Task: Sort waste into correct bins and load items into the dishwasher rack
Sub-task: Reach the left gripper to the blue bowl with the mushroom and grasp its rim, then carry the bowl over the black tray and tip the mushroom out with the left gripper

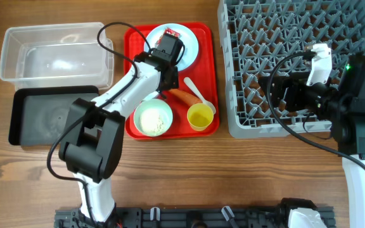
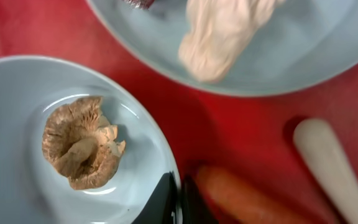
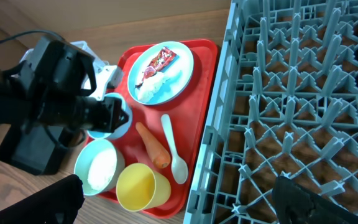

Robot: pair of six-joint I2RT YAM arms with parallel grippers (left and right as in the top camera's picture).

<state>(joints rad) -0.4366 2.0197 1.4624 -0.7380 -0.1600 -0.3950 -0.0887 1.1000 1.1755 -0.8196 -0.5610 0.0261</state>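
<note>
The left end effector (image 2: 179,200) is clenched on the near rim of the small light-blue bowl (image 2: 17,124), one fingertip inside the rim and one outside. A brown food scrap (image 2: 79,152) lies in the bowl, just ahead of the fingertips.

Right beside the outer finger lies the orange carrot (image 2: 241,196), on the red serving tray (image 2: 229,130). The white spoon (image 2: 331,168) lies just beyond the carrot. Further ahead of this end effector is the light-blue plate (image 2: 316,56), which holds a crumpled white paper scrap (image 2: 219,34) and a red snack wrapper (image 1: 170,33). Behind it, towards the arm's base, a pale-green bowl (image 1: 137,114) holds white rice grains (image 1: 154,120), and a yellow cup (image 1: 199,117) stands beside that bowl.

The clear tub (image 1: 56,38) and the black tray (image 1: 24,120) sit side by side, well apart from the end effector, off the red tray.

The right end effector (image 1: 274,94) is released, fingers spread wide and empty. It hangs over the grey dishwasher rack (image 1: 296,38), inward of the rack's edge next to the red tray. Upright pegs fill the rack around it.

Everything rests on a brown wood-grain tabletop (image 1: 233,177).
</note>
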